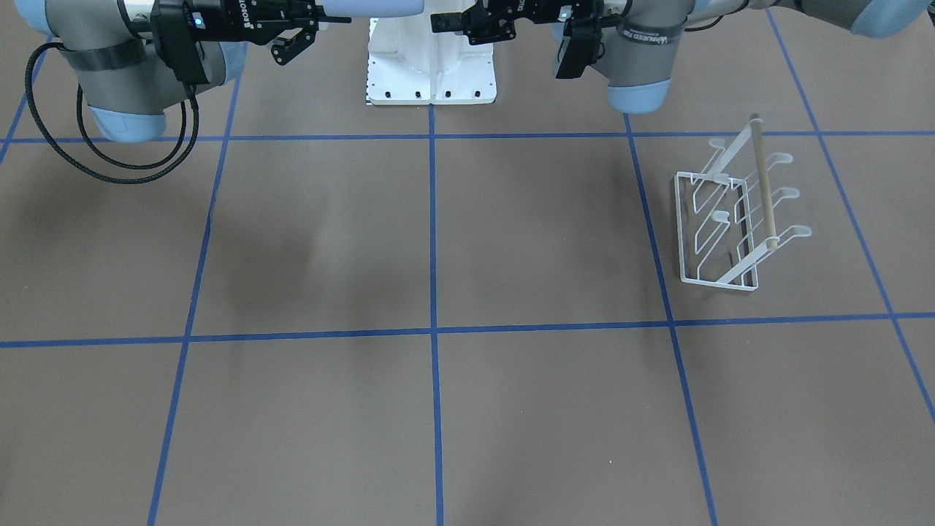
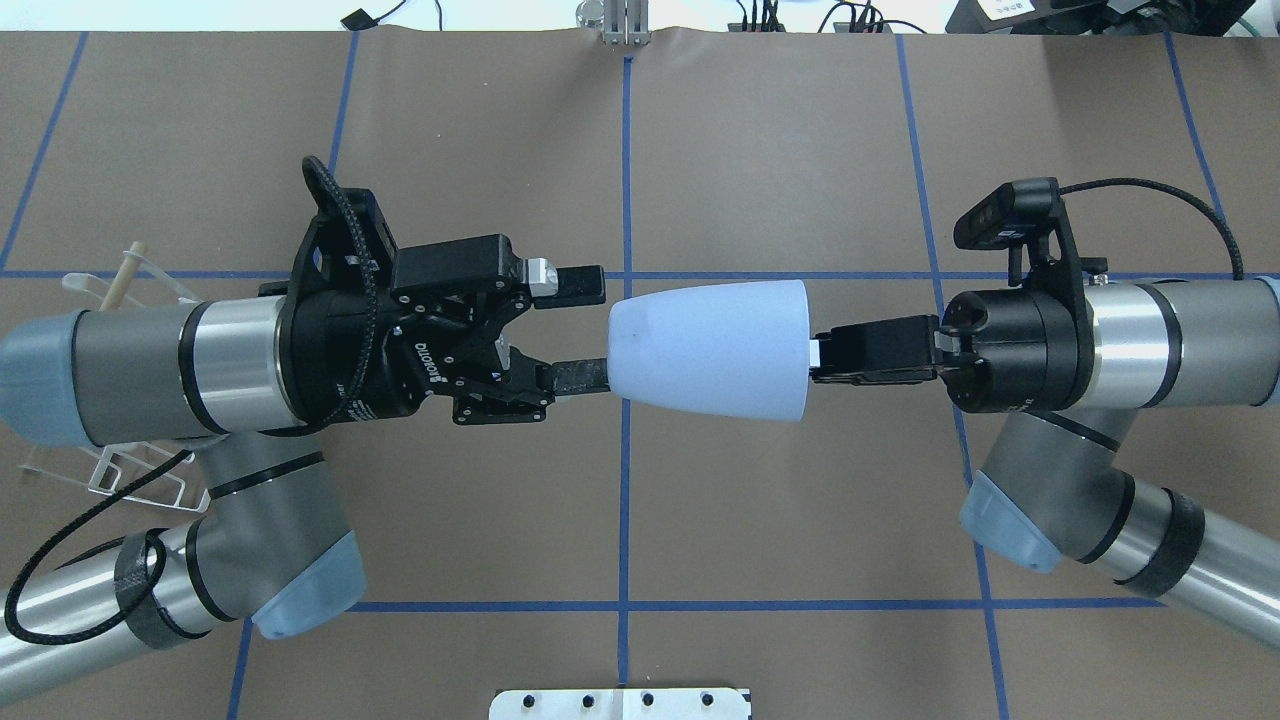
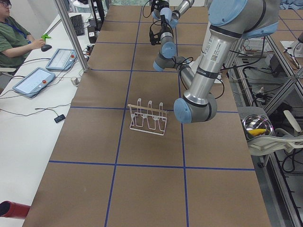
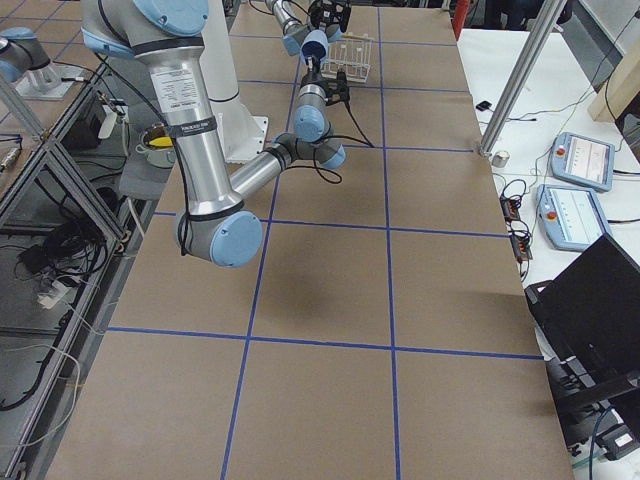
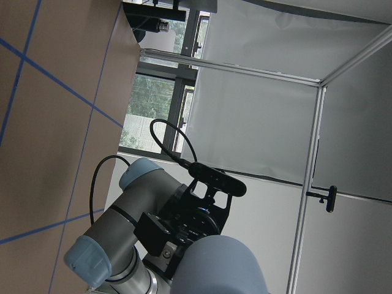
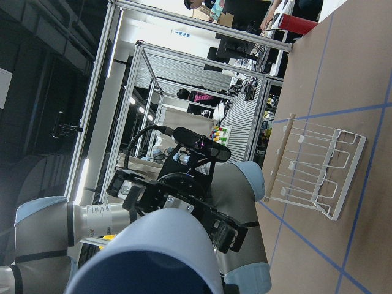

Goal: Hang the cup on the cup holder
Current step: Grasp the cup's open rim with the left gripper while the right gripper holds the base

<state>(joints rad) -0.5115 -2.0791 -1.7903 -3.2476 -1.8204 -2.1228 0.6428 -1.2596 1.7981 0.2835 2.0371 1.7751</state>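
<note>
The pale blue cup [image 2: 710, 348] lies level in the air between both arms, narrow closed end toward my left arm. My right gripper [image 2: 820, 358] is shut on its wide rim. The cup's dark opening fills the bottom of the right wrist view [image 6: 141, 260]. My left gripper [image 2: 597, 329] is open, its fingertips [image 2: 578, 374] right at the cup's closed end, which shows in the left wrist view [image 5: 220, 266]. The white wire cup holder [image 1: 730, 219] with its wooden rod stands on the table at my left, mostly hidden under my left arm in the overhead view [image 2: 125, 285].
The brown table [image 1: 438, 409] has a grid of blue tape lines. The white robot pedestal [image 1: 431, 69] is at the near edge. An operator [image 3: 12, 40] and tablets [image 3: 33, 80] are beyond the far side of the table.
</note>
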